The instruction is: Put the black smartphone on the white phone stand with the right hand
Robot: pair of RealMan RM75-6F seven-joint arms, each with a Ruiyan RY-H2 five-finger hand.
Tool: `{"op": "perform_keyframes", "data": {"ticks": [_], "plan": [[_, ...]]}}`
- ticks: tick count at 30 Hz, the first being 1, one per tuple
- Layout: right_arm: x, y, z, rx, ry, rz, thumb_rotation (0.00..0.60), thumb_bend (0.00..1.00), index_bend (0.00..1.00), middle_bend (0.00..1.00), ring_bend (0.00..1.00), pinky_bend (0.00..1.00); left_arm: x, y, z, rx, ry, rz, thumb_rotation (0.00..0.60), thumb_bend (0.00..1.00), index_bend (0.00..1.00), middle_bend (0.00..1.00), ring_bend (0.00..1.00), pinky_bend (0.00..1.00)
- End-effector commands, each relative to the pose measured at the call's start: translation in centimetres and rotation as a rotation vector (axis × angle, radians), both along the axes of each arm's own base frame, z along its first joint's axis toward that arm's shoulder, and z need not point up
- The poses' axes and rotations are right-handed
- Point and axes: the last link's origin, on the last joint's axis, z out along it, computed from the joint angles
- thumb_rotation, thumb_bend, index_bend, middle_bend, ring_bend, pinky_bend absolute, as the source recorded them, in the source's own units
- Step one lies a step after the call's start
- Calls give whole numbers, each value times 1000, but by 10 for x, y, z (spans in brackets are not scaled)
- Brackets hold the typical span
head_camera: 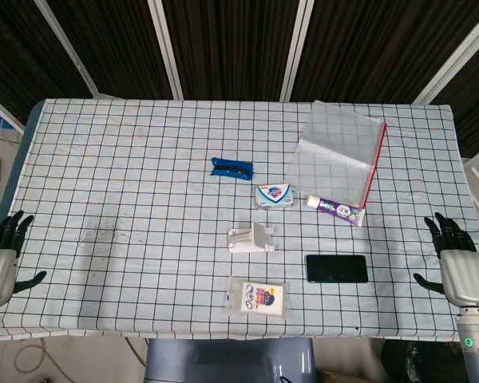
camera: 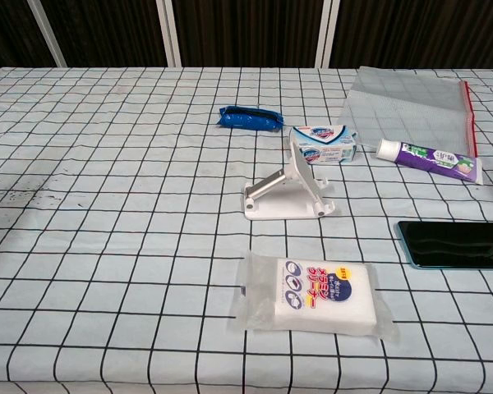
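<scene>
While the phone (head_camera: pixel 336 268) lies flat, long axis sideways, just right of the stand (head_camera: pixel 251 238), the right hand (head_camera: pixel 455 257) waits nearer, fingers spread, empty.

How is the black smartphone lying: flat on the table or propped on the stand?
Flat on the table: the black smartphone lies screen-up, apart from the white phone stand.

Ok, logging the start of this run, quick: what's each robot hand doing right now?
Left robot hand: open, holding nothing, at the table's left edge.
Right robot hand: open, holding nothing, clear of the black smartphone.
</scene>
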Motion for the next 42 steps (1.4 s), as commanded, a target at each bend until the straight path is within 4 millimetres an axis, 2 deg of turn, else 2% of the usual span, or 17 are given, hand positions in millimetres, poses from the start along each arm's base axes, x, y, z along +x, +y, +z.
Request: {"op": "perform_keyframes", "data": {"ticks": [1,6,13,18,26,33,42], "plan": [[0,0,0,2,-1,1,600,10,0,0,0,166,0,0,0,1,0,-1,600,0,0,0,0,0],[4,2,-4,19,-3,12,600,11,0,0,0,166,0,0,1,4,-2,-1,600,0,0,0,0,0],[22,2,-16,66,-23,53,600,8,0,11,0,166,0,-1,2,9,-6,-2,600,0,0,0,0,0],[36,-3,-37,146,-33,36,600,29,41,120,71,166,0,0,1,4,-9,-3,600,0,0,0,0,0],[57,-12,-81,278,-25,3,600,94,135,172,135,175,1,2,0,0,-11,-4,600,0,0,0,0,0],[66,-25,-112,323,-33,-24,600,127,202,230,181,190,0,3,-1,-8,-18,-1,600,0,0,0,0,0],[67,-24,-125,342,-39,-53,600,130,258,275,212,191,0,5,-1,-11,-26,-1,600,0,0,0,0,0]]}}
